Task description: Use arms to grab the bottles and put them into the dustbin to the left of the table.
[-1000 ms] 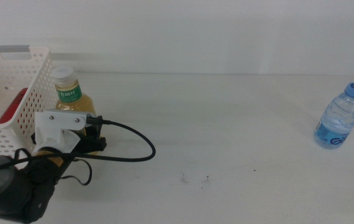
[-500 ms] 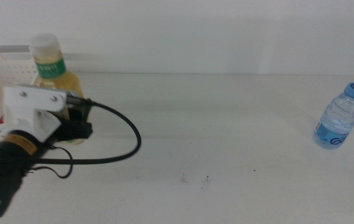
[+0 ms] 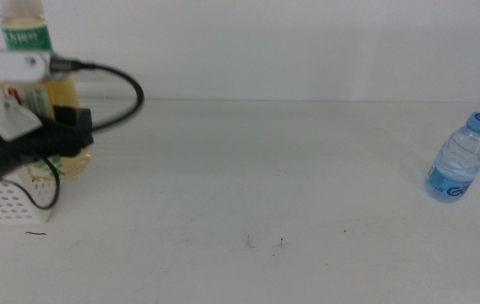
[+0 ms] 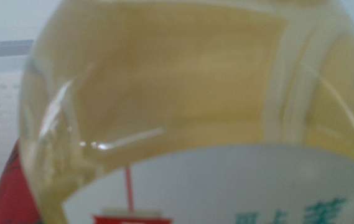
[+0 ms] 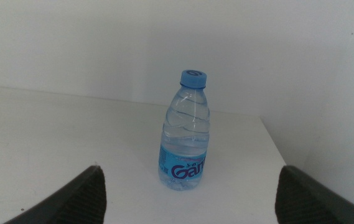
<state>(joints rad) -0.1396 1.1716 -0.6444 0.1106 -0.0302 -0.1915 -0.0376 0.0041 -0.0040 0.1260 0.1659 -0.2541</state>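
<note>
Left fingers (image 3: 72,139) clenched on the tea bottle (image 3: 44,93), held up at the dustbin (image 3: 8,203) at the bench (image 3: 248,169) left edge. Red can (image 4: 12,193) already in the bin. Risk: release too close to the rim, bottle tips back out. Right fingers (image 5: 189,199) spread, idle, facing the water bottle (image 5: 186,130) standing far right.

Only non-task item: plain white wall (image 3: 307,46) behind the table (image 3: 248,160), bare, running the full width, with a soft grey shadow band just above the join. The right wrist view shows the same wall (image 5: 89,43), darker there, meeting a paler vertical surface (image 5: 332,81) at one side; can't tell what that is.
</note>
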